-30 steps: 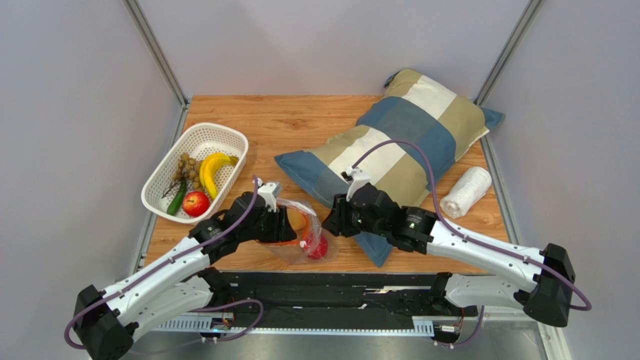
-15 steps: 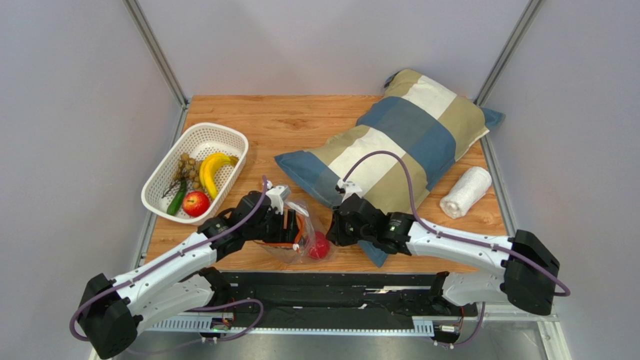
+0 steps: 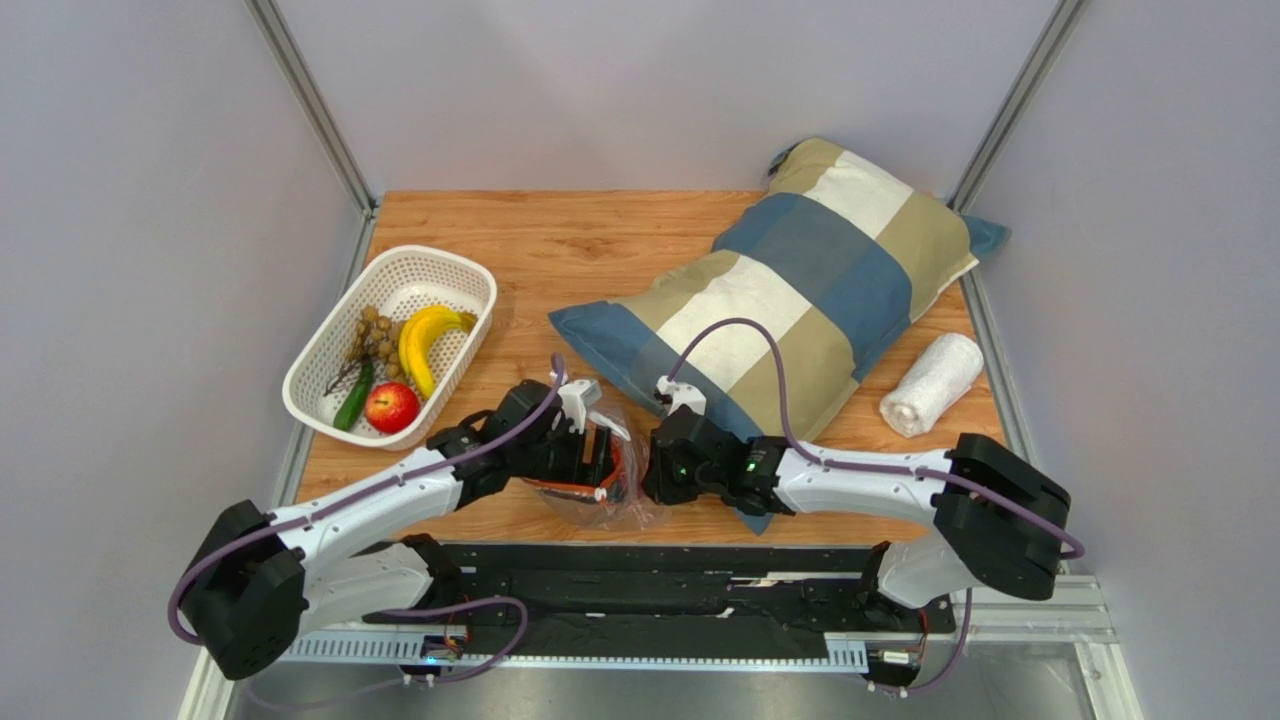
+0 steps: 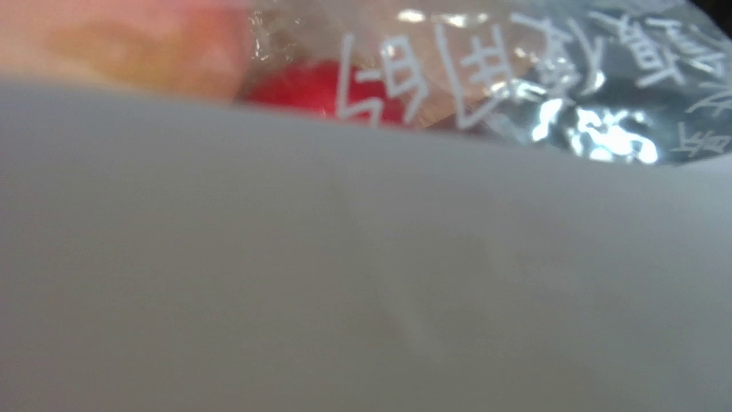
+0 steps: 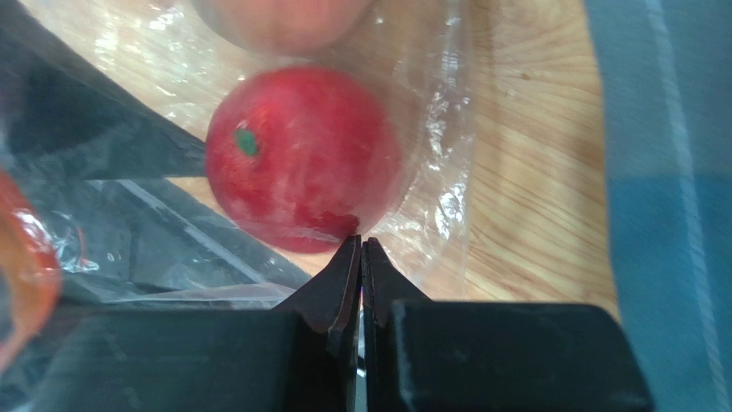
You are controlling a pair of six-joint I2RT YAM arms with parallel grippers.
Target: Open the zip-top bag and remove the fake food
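The clear zip-top bag (image 3: 609, 507) lies near the table's front edge between my two grippers, its orange-red zipper strip (image 3: 603, 459) by the left fingers. My left gripper (image 3: 595, 450) is at the bag's mouth and is open; its wrist view is mostly blocked by a grey blur, with printed film (image 4: 550, 77), a red apple (image 4: 318, 86) and a peach (image 4: 129, 43) above. My right gripper (image 5: 360, 245) is shut, its tips against the bag film (image 5: 430, 197) just below the red apple (image 5: 301, 154). A peach (image 5: 283, 17) lies beyond.
A white mesh basket (image 3: 451, 264) at the left holds a banana (image 3: 421, 342), grapes (image 3: 371, 336), a red apple (image 3: 392, 405) and a green vegetable (image 3: 353, 402). A striped pillow (image 3: 781, 300) fills the right side. A rolled white towel (image 3: 932, 384) lies by the right edge.
My right gripper has moved down to the bag and now covers the red apple from above. My left gripper and the bag have shifted slightly right.
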